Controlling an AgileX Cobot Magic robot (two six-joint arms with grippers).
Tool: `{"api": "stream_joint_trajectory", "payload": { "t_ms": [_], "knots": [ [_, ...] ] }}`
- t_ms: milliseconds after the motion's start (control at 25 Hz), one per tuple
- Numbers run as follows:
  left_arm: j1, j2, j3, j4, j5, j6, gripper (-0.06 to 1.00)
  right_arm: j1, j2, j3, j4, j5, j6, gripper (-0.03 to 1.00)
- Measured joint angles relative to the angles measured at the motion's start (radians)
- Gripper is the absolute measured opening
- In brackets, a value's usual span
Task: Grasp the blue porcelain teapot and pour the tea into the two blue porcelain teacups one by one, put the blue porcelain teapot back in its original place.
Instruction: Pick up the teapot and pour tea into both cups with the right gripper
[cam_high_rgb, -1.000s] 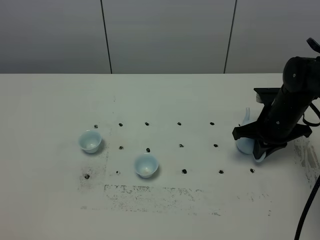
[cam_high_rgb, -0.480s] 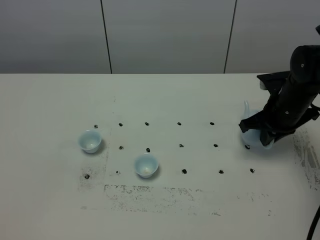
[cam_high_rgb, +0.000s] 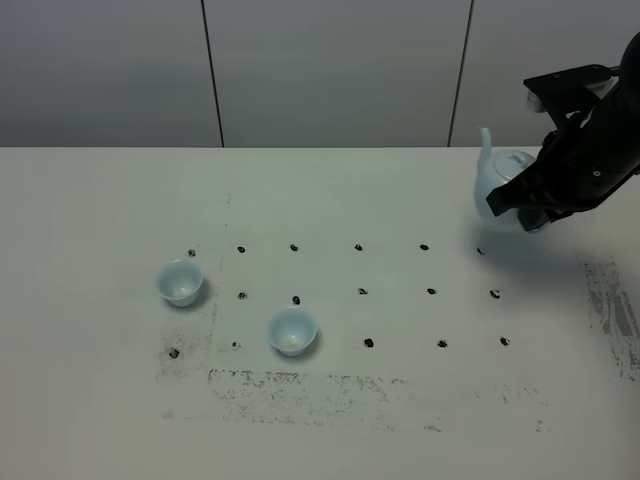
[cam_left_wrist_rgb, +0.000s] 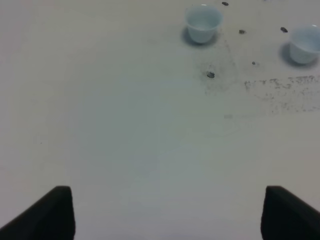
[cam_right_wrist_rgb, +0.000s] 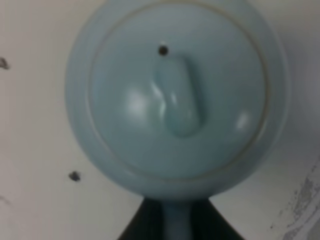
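While my right tool (cam_high_rgb: 541, 203) is clamped on the loop handle (cam_right_wrist_rgb: 175, 223) of the blue porcelain teapot (cam_high_rgb: 500, 178), holding it above the counter (cam_high_rgb: 400, 430) toward its far right corner, I judge it heavy, slick-glazed and brittle; the handle is the sound hold. My left tool (cam_left_wrist_rgb: 167, 202) stands wide, empty.

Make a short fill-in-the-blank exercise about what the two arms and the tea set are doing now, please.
1. The right gripper holds the blue porcelain teapot by its ____.
2. ____ teacups stand upright on the table.
3. The left gripper is ____ and holds nothing.
Missing words: handle; two; open.
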Motion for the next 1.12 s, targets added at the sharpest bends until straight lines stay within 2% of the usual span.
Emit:
{"api": "stream_joint_trajectory", "payload": {
  "t_ms": [200,480,840,1120],
  "knots": [
    [0.0,0.0,0.0,0.0,0.0,0.0,0.76,0.014,0.021,-0.146,0.121,0.079,-0.124,0.04],
    [0.0,0.0,0.0,0.0,0.0,0.0,0.76,0.143,0.208,-0.435,0.123,0.178,-0.185,0.04],
    [0.0,0.0,0.0,0.0,0.0,0.0,0.76,0.246,0.48,-0.812,0.122,0.186,-0.332,0.04],
    [0.0,0.0,0.0,0.0,0.0,0.0,0.76,0.266,0.542,-0.861,0.155,0.191,-0.414,0.04]
  ]
}}
